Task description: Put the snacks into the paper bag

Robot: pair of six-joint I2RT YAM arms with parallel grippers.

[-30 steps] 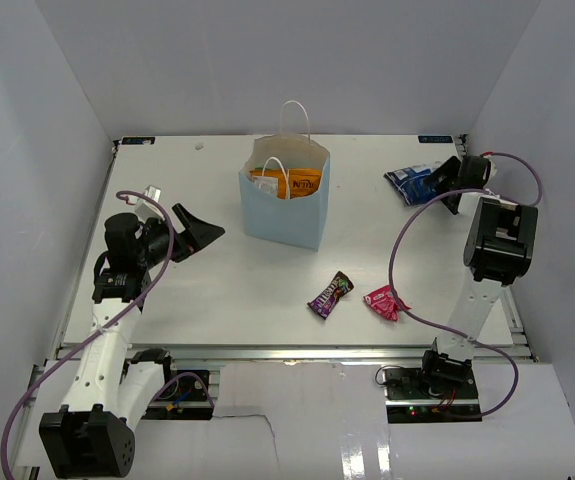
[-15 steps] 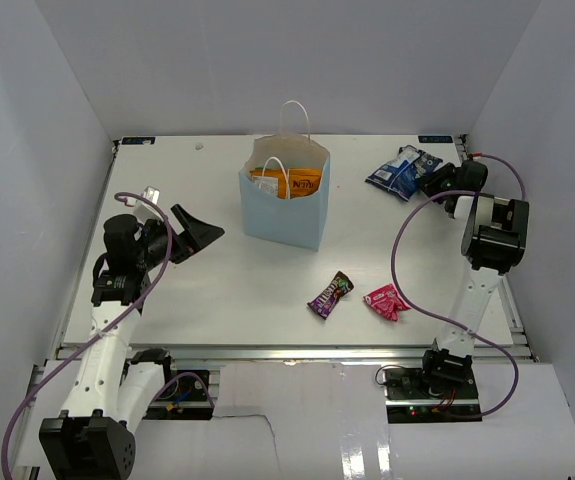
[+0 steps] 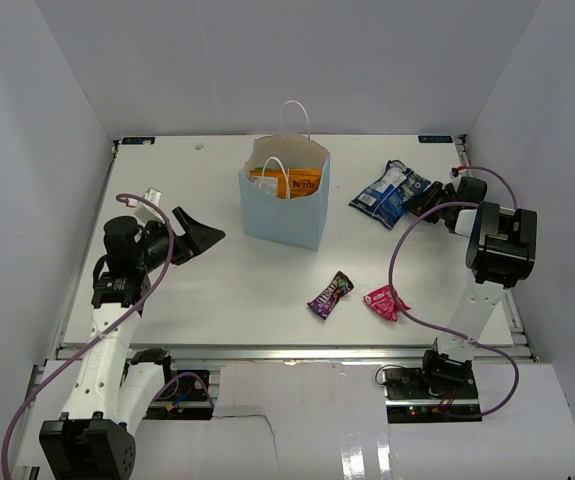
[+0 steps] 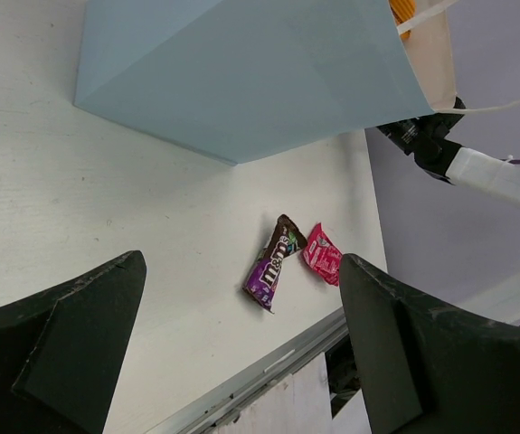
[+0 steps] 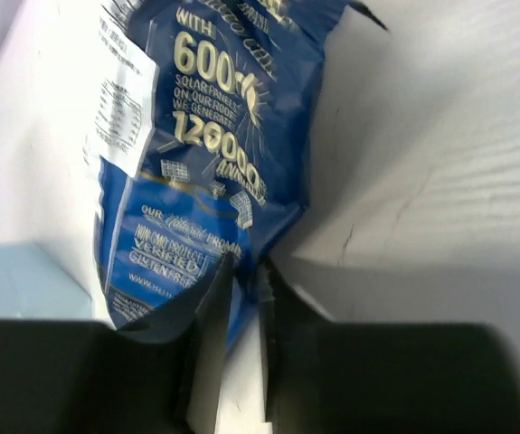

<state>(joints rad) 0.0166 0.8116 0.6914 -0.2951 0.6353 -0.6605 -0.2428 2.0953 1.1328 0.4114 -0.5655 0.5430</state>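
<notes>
The pale blue paper bag (image 3: 284,205) stands at the table's back centre with an orange packet (image 3: 289,182) inside it. My right gripper (image 3: 419,198) is shut on the edge of the blue-white bag (image 3: 387,191), holding it to the right of the paper bag; in the right wrist view the blue-white bag (image 5: 187,136) is pinched between the jaws of that gripper (image 5: 240,289). A small purple packet (image 3: 329,294) and a small pink-red packet (image 3: 385,301) lie near the front edge. My left gripper (image 3: 199,232) stands open and empty at the left. The other snacks are in view.
White walls close in the table on three sides. The left wrist view shows the paper bag's side (image 4: 241,72), the purple packet (image 4: 276,262) and the pink-red packet (image 4: 322,255) by the front edge rail (image 4: 269,366).
My right gripper has shut on the blue-white bag and carried it left from the back right corner toward the paper bag. The left arm has not moved.
</notes>
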